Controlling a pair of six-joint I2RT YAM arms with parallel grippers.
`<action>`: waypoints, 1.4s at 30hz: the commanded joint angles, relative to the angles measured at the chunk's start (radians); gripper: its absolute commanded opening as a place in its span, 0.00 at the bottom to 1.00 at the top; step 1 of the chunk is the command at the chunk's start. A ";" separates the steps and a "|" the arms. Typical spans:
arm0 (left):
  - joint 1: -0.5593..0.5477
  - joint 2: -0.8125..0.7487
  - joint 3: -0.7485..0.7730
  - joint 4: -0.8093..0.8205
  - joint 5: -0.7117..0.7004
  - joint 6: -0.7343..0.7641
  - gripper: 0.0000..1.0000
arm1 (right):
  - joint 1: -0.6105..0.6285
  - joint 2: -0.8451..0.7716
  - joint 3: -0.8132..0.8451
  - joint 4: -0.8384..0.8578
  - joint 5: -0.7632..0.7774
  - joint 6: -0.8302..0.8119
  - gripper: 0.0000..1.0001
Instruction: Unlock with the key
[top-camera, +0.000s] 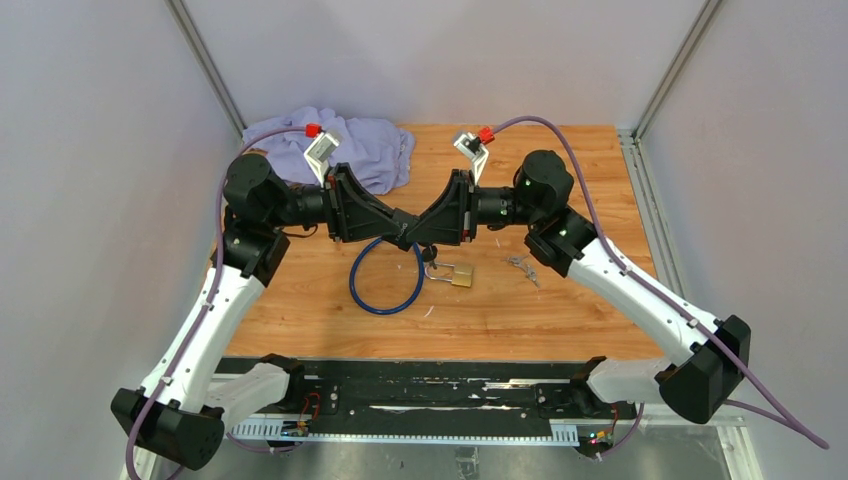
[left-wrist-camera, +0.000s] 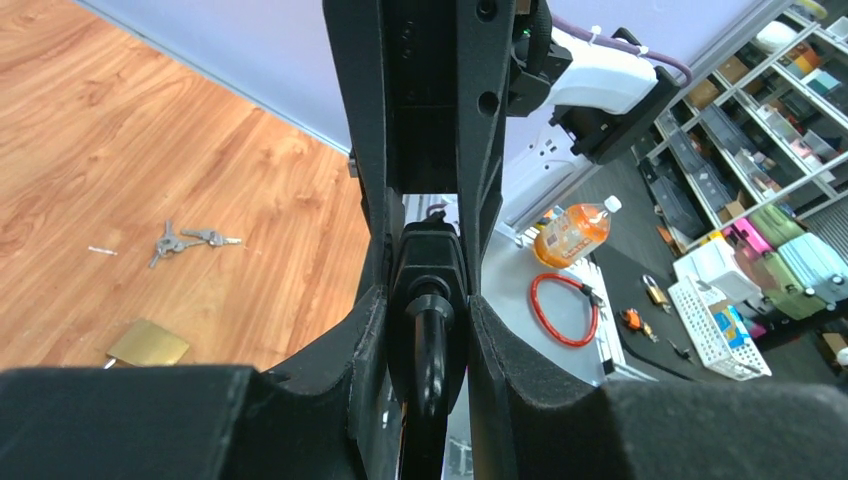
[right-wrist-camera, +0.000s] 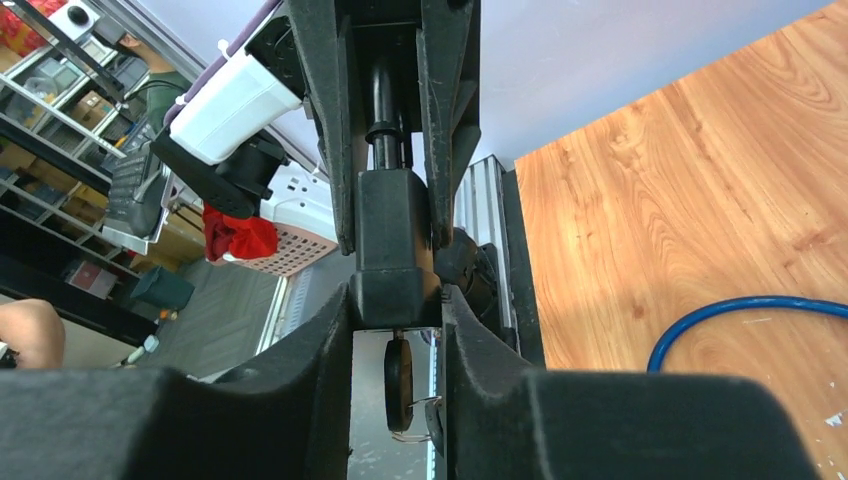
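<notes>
A blue cable lock (top-camera: 362, 290) loops on the wooden table, and a separate black lock body (right-wrist-camera: 395, 240) is lifted between both arms at mid-table. My left gripper (top-camera: 408, 231) is shut on the body's cable end (left-wrist-camera: 430, 310). Coming from the opposite side, my right gripper (top-camera: 434, 233) has its fingertips (right-wrist-camera: 350, 305) against the body's key end. A black-headed key (right-wrist-camera: 398, 370) with a wire ring sticks out of that end. It stands edge-on between the right fingers, with a gap on each side.
A brass padlock (top-camera: 461, 275) lies just right of the blue loop. A bunch of loose keys (top-camera: 522, 267) lies further right. A crumpled purple cloth (top-camera: 350, 145) sits at the back left. Walls close in the table (top-camera: 560, 170) on three sides.
</notes>
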 joint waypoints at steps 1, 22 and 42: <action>-0.002 -0.010 0.011 0.077 -0.001 -0.002 0.00 | 0.012 -0.002 -0.027 0.126 0.006 0.079 0.20; -0.001 -0.012 -0.005 0.032 -0.026 0.037 0.00 | 0.034 0.031 -0.057 0.239 0.061 0.151 0.40; 0.090 0.114 0.256 -0.521 0.058 0.524 0.85 | 0.011 0.003 -0.085 0.193 0.032 0.173 0.00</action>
